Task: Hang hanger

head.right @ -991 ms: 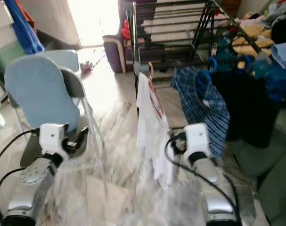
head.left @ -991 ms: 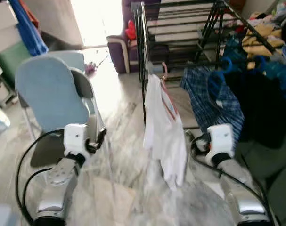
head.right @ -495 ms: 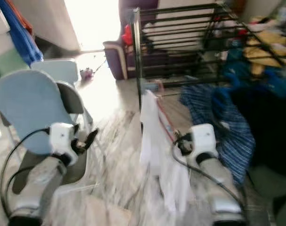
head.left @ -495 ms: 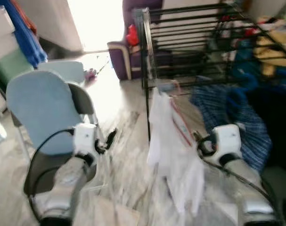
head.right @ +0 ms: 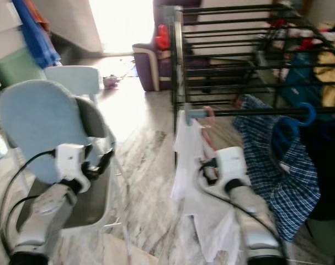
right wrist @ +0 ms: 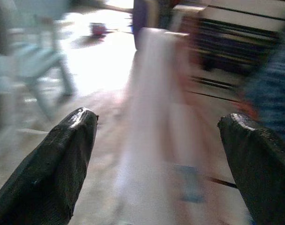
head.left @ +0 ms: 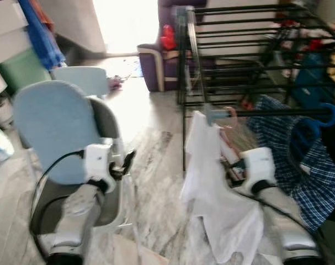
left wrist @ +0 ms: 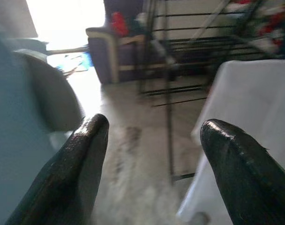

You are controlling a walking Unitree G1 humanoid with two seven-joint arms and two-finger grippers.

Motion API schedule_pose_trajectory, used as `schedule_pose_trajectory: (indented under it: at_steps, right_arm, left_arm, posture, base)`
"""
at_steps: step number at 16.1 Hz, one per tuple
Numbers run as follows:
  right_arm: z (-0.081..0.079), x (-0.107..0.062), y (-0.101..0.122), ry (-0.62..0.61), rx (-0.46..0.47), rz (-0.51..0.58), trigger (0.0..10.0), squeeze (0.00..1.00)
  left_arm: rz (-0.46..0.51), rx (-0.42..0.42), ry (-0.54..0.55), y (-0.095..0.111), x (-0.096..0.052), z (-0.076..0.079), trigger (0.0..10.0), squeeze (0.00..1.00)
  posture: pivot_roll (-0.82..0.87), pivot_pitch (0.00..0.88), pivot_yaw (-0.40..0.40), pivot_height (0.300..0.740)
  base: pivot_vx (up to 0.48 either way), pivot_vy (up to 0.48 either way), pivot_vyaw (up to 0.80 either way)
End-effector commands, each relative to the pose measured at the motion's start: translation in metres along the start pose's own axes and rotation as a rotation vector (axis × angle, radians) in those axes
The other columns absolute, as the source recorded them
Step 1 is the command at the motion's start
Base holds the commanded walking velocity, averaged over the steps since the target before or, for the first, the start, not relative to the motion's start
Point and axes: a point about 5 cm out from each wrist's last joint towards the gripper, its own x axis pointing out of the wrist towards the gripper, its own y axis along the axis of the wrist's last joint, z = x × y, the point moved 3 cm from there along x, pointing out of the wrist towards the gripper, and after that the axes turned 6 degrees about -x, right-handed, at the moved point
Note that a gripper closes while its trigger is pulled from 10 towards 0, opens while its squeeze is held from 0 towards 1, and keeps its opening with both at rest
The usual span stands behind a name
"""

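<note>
The pink plastic hanger (head.left: 229, 122) carrying a white shirt (head.left: 214, 187) sits hooked on the black drying rack's rail (head.left: 277, 112), centre frame, directly ahead of the right gripper (right wrist: 156, 154), whose fingers gape wide, empty. The left gripper (left wrist: 151, 154), likewise spread and empty, lies farther off.

White shirt (head.left: 211, 182) and rack (head.left: 233, 61) crowd the right tool (right wrist: 156, 136).
</note>
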Motion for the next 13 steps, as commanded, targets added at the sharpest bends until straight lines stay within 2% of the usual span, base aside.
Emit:
schedule_pose_trajectory:
  at_steps: [1,4,7,10,13]
  right_arm:
    - [0.005,0.0,-0.006,0.008,0.0,-0.037,10.0,0.0]
    - [0.006,0.004,-0.009,0.025,-0.003,-0.059,10.0,0.0]
    - [0.029,0.019,-0.002,-0.045,-0.061,-0.058,10.0,0.0]
    - [0.039,0.025,-0.006,-0.052,-0.074,-0.092,10.0,0.0]
    - [0.029,0.033,-0.023,0.067,-0.068,-0.179,10.0,0.0]
  left_arm:
    - [0.001,0.007,-0.006,0.003,0.001,0.002,10.0,0.0]
    - [-0.003,0.011,-0.008,0.003,0.002,0.002,10.0,0.0]
    - [-0.007,0.012,-0.01,0.006,0.002,-0.002,10.0,0.0]
    - [-0.017,0.017,-0.008,0.006,-0.001,-0.003,10.0,0.0]
    - [-0.026,0.025,-0.01,0.01,-0.003,-0.004,10.0,0.0]
  posture:
    - [-0.19,0.0,0.086,0.731]
    - [-0.19,0.0,0.09,0.731]
    - [-0.17,0.0,0.086,0.731]
    - [-0.16,0.0,0.085,0.731]
    - [-0.14,0.006,0.092,0.731]
  base:
    - [0.0,0.0,0.0]
    - [0.0,0.0,0.0]
    - [0.0,0.0,0.0]
    - [0.0,0.0,0.0]
    - [0.0,0.0,0.0]
